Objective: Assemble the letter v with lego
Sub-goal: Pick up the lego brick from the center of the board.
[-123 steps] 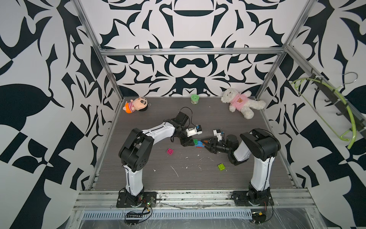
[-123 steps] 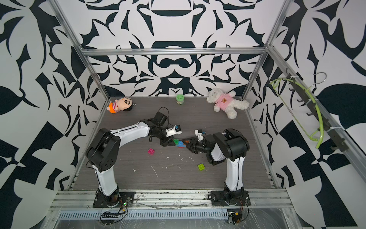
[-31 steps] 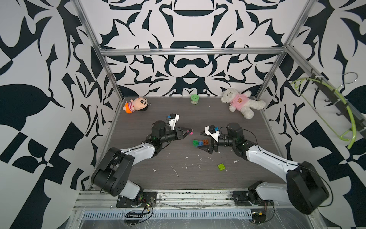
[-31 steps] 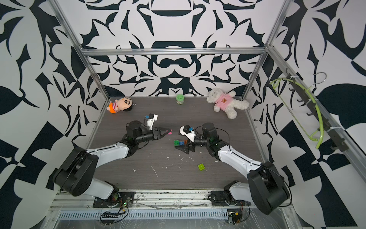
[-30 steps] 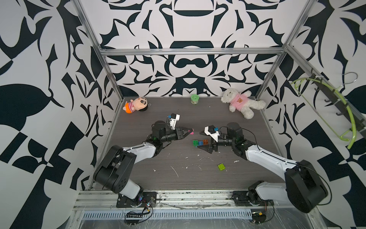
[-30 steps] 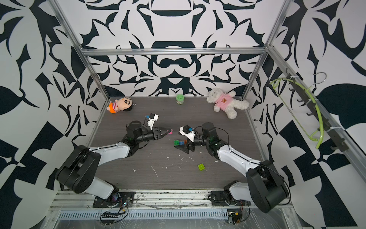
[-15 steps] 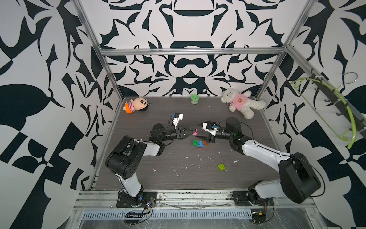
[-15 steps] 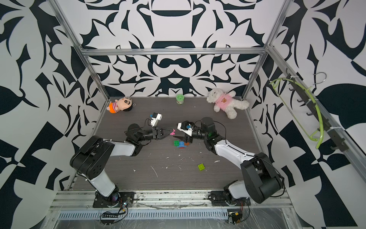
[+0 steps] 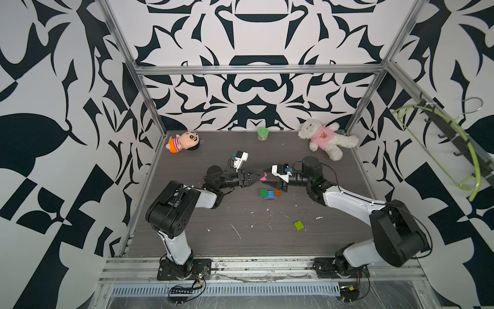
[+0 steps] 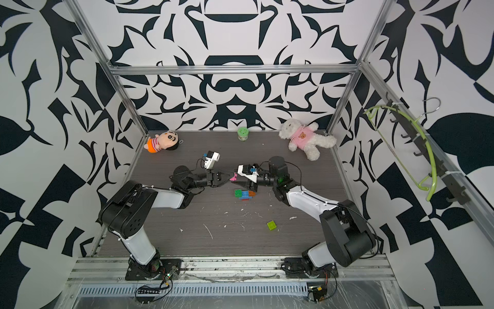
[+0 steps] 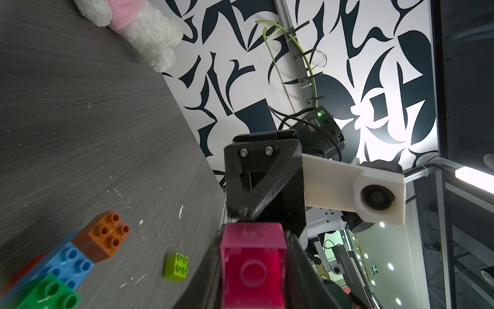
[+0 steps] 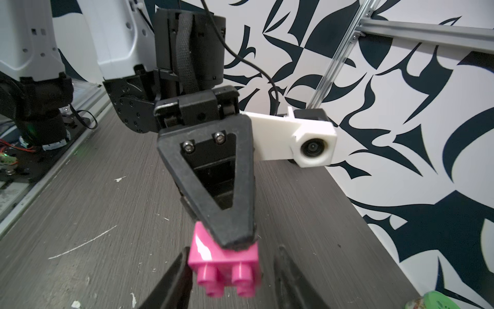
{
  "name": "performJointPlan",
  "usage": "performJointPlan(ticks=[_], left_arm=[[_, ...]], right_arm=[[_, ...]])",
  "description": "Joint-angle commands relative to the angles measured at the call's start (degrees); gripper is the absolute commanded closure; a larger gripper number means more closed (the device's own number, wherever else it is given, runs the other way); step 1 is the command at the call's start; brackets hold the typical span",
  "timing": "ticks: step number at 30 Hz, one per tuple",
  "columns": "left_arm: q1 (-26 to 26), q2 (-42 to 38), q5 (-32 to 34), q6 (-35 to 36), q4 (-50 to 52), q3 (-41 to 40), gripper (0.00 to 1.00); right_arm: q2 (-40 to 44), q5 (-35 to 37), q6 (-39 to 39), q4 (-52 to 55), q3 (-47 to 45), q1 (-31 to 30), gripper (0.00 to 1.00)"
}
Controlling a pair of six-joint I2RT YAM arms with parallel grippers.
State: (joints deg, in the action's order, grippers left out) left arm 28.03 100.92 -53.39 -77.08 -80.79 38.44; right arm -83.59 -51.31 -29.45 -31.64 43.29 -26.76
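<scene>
Nearest you, the lime brick (image 9: 300,225) lay alone on the table (image 9: 240,240). Beyond it sat the joined cluster, with the green brick (image 9: 264,192), blue brick (image 9: 270,197) and orange brick (image 9: 277,192) pressed together. Just past that, your left gripper (image 9: 258,176) was clamped on the pink brick (image 12: 224,264), holding it off the table. Your right gripper (image 12: 232,278) faced it tip to tip, jaws parted either side of the pink brick, with a gap showing at one finger. At the back wall lay the doll (image 9: 184,141), green cup (image 9: 262,133) and white teddy (image 9: 324,140).
</scene>
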Motion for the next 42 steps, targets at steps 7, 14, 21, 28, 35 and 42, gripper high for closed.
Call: performJointPlan(ticks=[7, 14, 21, 28, 35, 42], left_arm=[[-0.3, 0.9, 1.7, -1.0, -1.6, 0.9, 0.59], [-3.9, -2.5, 10.2, -1.0, -1.0, -7.4, 0.01], [0.7, -21.6, 28.5, 29.3, 38.4, -13.6, 0.01], [13.8, -32.4, 46.8, 60.4, 62.5, -11.6, 0.00], [13.7, -18.6, 39.2, 64.6, 60.1, -8.6, 0.05], [8.1, -6.8, 29.0, 38.3, 32.7, -12.5, 0.01]], right_arm=[[1.4, 0.2, 0.4, 2.6, 3.7, -1.0, 0.94], [7.1, 8.6, -3.6, 14.1, 1.6, 0.4, 1.00], [12.9, 16.1, -12.3, 46.8, 9.3, 2.1, 1.00], [13.0, 24.0, -24.7, 71.7, 22.6, 2.8, 1.00], [10.3, 25.2, -24.3, 73.9, 27.6, 8.2, 1.00], [7.6, 28.4, -18.2, 69.2, 26.5, 8.9, 1.00]])
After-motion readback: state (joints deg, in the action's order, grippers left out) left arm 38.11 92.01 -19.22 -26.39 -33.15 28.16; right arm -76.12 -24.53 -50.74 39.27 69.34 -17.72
